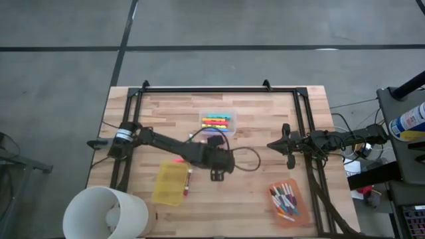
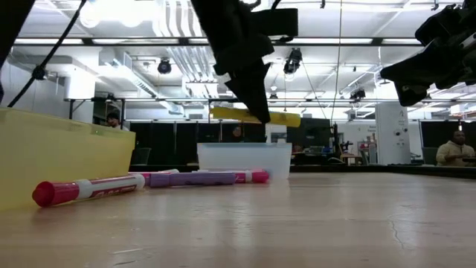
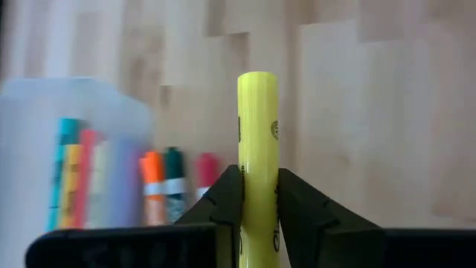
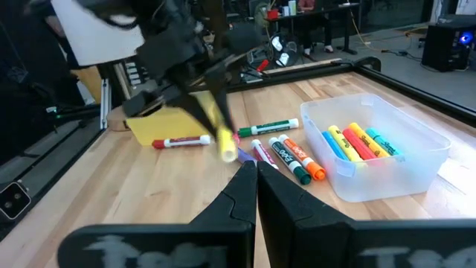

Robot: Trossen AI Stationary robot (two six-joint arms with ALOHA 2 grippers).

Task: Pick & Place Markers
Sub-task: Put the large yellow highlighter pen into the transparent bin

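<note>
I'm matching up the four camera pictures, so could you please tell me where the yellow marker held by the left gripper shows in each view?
High view: hidden under the left gripper, mid-table.
Low view: yellow marker level in the air, upper centre.
Left wrist view: upright at centre, clamped between the fingers.
Right wrist view: slanting, left of centre.
Shared landmark: the clear bin.

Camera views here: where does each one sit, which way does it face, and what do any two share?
High: overhead, straight down; both arms, clear bin.
Low: tabletop height, level across; left tool holding yellow marker.
Left wrist: on the left arm, past its fingers clamping that marker.
Right wrist: on the right arm, toward left tool; own tool shut.
All four show the clear bin.
</note>
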